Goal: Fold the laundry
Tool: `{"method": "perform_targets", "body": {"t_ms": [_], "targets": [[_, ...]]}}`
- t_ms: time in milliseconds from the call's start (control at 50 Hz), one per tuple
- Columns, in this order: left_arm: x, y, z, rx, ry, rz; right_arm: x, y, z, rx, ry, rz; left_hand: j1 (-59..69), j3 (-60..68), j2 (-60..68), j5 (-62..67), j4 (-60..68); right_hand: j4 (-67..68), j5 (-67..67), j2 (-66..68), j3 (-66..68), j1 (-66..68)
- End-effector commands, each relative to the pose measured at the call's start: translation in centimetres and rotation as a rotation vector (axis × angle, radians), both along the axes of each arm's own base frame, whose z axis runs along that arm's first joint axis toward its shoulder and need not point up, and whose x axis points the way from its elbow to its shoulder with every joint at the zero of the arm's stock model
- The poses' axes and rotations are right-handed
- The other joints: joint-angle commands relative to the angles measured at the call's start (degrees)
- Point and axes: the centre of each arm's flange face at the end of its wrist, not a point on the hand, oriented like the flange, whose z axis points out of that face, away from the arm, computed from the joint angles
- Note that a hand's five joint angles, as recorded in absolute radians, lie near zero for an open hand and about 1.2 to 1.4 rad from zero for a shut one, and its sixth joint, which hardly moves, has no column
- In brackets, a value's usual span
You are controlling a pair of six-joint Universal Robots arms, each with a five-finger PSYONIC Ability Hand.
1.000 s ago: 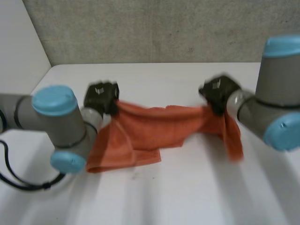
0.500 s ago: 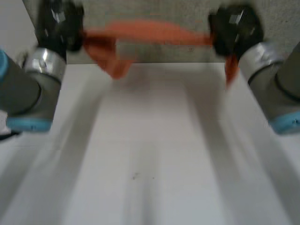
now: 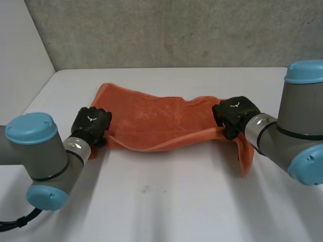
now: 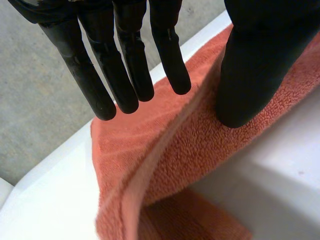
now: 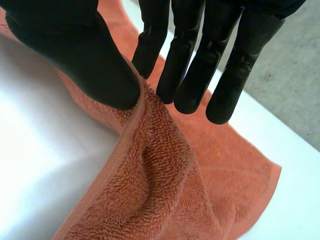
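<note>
Head view | left robot hand (image 3: 92, 123) open at towel (image 3: 151, 118) | right robot hand (image 3: 233, 113) pinching towel

The orange terry towel (image 3: 151, 118) lies spread wide on the table (image 3: 166, 201), far edge flat, near hem raised between my left hand (image 3: 91, 125) and right hand (image 3: 233, 115), its right end trailing toward me.

Looks like a robotics lab to me: 2 grey arms (image 3: 35, 151) with light-blue caps work at a plain white table (image 3: 166, 201), with a rough grey wall (image 3: 176, 35) behind, a white panel (image 3: 20, 60) alongside, and 1 orange towel (image 3: 151, 118) laid out.
</note>
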Motion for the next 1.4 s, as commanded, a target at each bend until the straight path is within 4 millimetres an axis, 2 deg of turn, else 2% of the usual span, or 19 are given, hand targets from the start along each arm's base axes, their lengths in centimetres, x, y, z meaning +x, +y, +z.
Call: {"method": "perform_targets", "body": {"t_ms": [20,220,460,500,580,640,800,900,960,1060,1080,1140,1160,1200,1300,1320,1360,1380,1400], "targets": [[0.1,0.1,-1.3,0.034,-0.013,0.006,-0.7,-0.2,1.2,-0.018,-0.055,-0.020,3.6,3.4,3.7,3.8,3.7,11.7,13.2,12.9,12.2,25.8],[0.8,-1.1,-2.4,0.021,-0.018,0.051,-1.4,-0.3,3.0,-0.067,-0.072,-0.043,2.3,2.0,2.3,2.5,2.4,11.7,13.2,12.9,12.2,25.8],[3.5,-2.5,-1.6,0.003,-0.036,0.179,-3.1,-1.6,2.7,-0.070,-0.027,-0.085,3.6,3.4,3.7,3.8,3.7,11.7,13.2,12.9,12.2,25.8],[3.5,-2.5,-1.2,-0.008,-0.034,0.182,-3.2,-1.5,2.5,-0.066,-0.019,-0.086,9.0,8.7,9.0,9.2,9.1,11.7,13.2,12.9,12.2,25.8],[4.0,-2.2,-0.6,-0.016,-0.036,0.200,-3.3,-1.4,2.3,-0.058,-0.008,-0.086,35.0,34.8,35.1,35.2,35.1,11.7,13.2,12.9,12.2,25.8],[4.8,-2.0,0.5,-0.030,-0.032,0.223,-3.4,-1.3,2.2,-0.051,0.001,-0.083,35.1,34.8,35.1,35.3,35.2,11.7,13.2,12.9,12.2,25.8],[5.5,1.8,5.1,-0.061,-0.056,0.206,-4.3,1.3,1.3,0.069,0.206,-0.008,35.1,34.8,35.1,35.3,35.2,11.7,13.2,12.9,12.2,25.8],[6.1,5.6,7.3,-0.042,-0.219,0.154,-5.4,3.3,0.8,0.164,0.354,0.054,35.1,34.8,35.1,35.3,35.2,11.7,13.2,12.9,12.2,25.8],[6.3,6.5,6.9,-0.008,-0.312,0.129,-5.9,4.4,-0.1,0.208,0.440,0.109,35.1,34.8,35.1,35.3,35.2,11.7,13.2,12.9,12.2,25.8],[6.3,5.6,5.4,0.029,-0.357,0.120,-6.0,4.9,-1.1,0.224,0.498,0.155,35.1,34.8,35.1,35.3,35.2,11.7,13.2,12.9,12.2,25.8],[6.3,5.6,5.3,0.029,-0.357,0.120,-5.9,4.6,-1.4,0.220,0.500,0.155,35.1,34.8,35.1,35.3,35.2,11.7,13.2,12.9,12.2,25.8],[6.0,4.2,2.6,0.101,-0.391,0.108,-5.6,3.0,-2.7,0.197,0.504,0.142,35.1,34.8,35.1,35.3,35.2,11.7,13.2,12.9,12.2,25.8],[5.5,2.3,1.2,0.121,-0.398,0.104,-5.3,1.9,-2.9,0.164,0.506,0.123,35.1,34.8,35.1,35.3,35.2,11.7,13.2,12.9,12.2,25.8],[5.0,1.0,1.2,0.095,-0.393,0.105,-4.9,0.6,-2.6,0.117,0.500,0.097,35.1,34.8,35.1,35.3,35.2,11.7,13.2,12.9,12.2,25.8],[3.3,-4.2,5.4,-0.142,-0.316,0.139,-3.8,-4.3,2.3,-0.150,0.384,-0.038,35.1,34.8,35.1,35.3,35.2,11.7,13.2,12.9,12.2,25.8],[2.5,-5.8,8.3,-0.265,-0.272,0.155,-3.4,-6.0,4.9,-0.271,0.310,-0.094,35.1,34.8,35.1,35.3,35.2,11.7,13.2,12.9,12.2,25.8],[1.8,-7.2,11.7,-0.405,-0.213,0.172,-3.0,-8.1,8.7,-0.451,0.177,-0.163,35.1,34.8,35.1,35.3,35.2,11.7,13.2,12.9,12.2,25.8],[1.3,-8.1,15.0,-0.544,-0.149,0.193,-2.9,-8.6,10.0,-0.510,0.128,-0.181,35.1,34.8,35.1,35.3,35.2,11.7,13.2,12.9,12.2,25.8],[1.2,-8.3,16.8,-0.621,-0.116,0.205,-2.8,-8.9,11.1,-0.564,0.083,-0.194,35.1,34.8,35.1,35.3,35.2,11.7,13.2,12.9,12.2,25.8]]}}
